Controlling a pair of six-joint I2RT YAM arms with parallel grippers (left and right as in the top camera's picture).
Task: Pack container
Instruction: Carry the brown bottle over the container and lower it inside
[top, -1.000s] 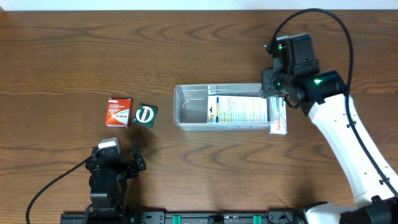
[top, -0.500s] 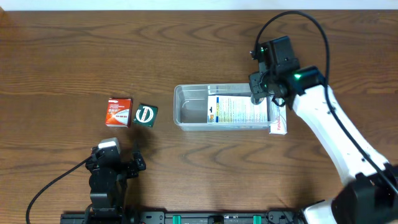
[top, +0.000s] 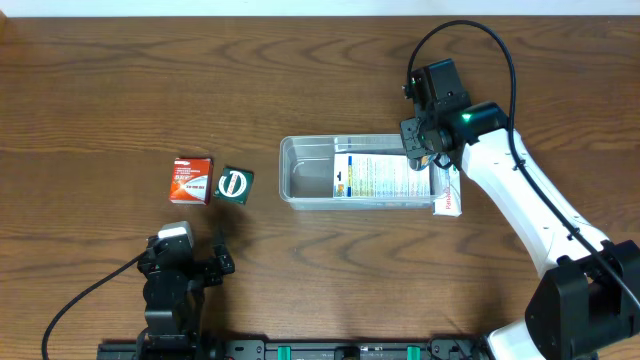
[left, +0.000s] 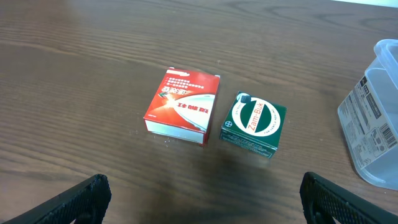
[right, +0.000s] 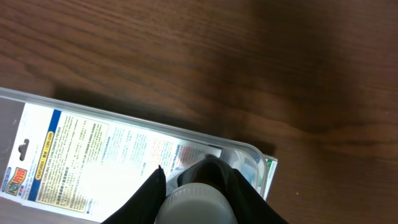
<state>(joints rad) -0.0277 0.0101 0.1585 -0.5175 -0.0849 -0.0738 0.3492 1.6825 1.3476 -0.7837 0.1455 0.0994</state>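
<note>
Right gripper (top: 416, 156), closure state indeterminate, was positioned over the container's (top: 303, 182) right end; downward pressure there could tip the container.

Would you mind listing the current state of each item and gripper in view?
container: upright, no lid, one pack inside.
printed pack: lying flat in the container's right part.
white and red box: outside, at the container's right end.
red box: closed, flat on the table.
green box: closed, flat, beside the red box.
left gripper: open, empty.
right gripper: over the container's right end; open or shut unclear.
</note>
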